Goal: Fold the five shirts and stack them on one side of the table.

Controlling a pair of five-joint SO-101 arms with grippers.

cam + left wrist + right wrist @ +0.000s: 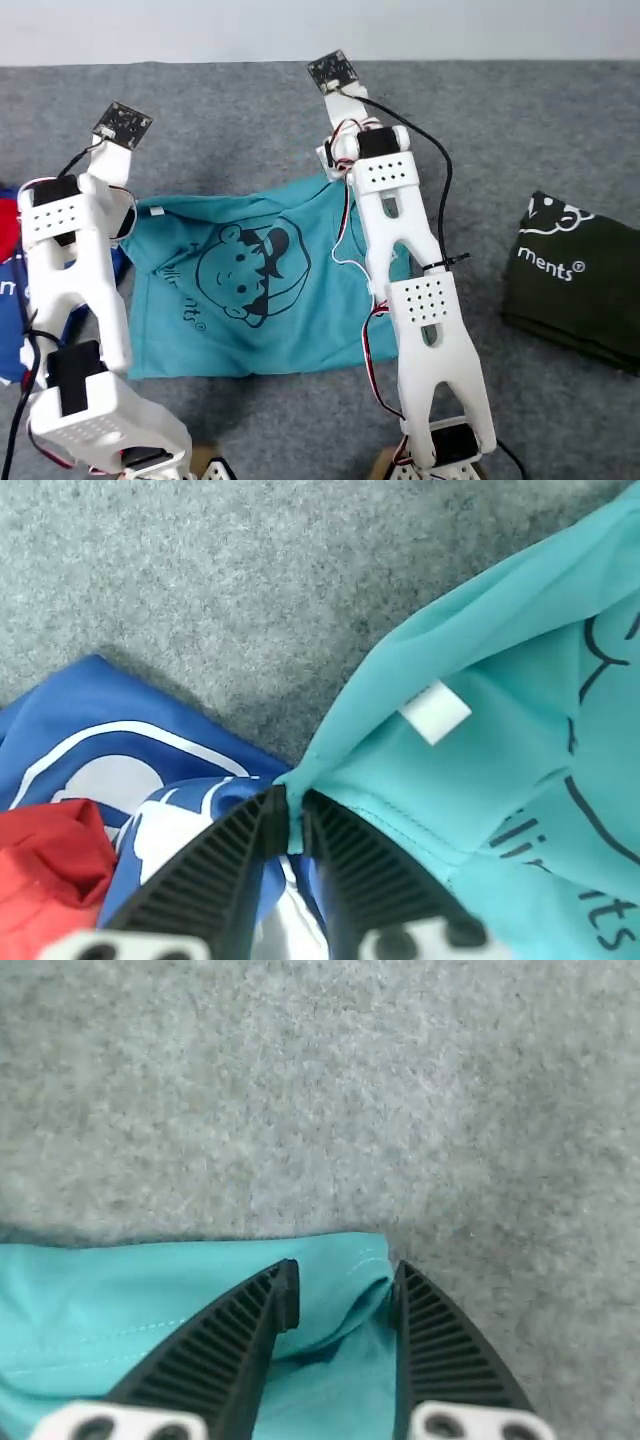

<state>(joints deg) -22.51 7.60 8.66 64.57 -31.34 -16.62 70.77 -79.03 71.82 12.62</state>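
Note:
A teal shirt (250,290) with a cartoon print lies spread flat mid-table. In the left wrist view my left gripper (285,815) is shut on the teal shirt's (480,740) corner, near a white label (434,711). In the right wrist view my right gripper (343,1295) stands open, with its fingers on either side of another corner of the teal shirt (150,1300) at its far edge. A folded dark green shirt (580,280) rests at the right side. A blue shirt (100,750) and a red shirt (40,860) lie bunched under the left arm.
The table (520,130) is covered in grey carpet. The blue shirt (10,290) and the red shirt (8,225) sit at the left edge of the high view. Bare carpet runs along the far side and between the teal and green shirts.

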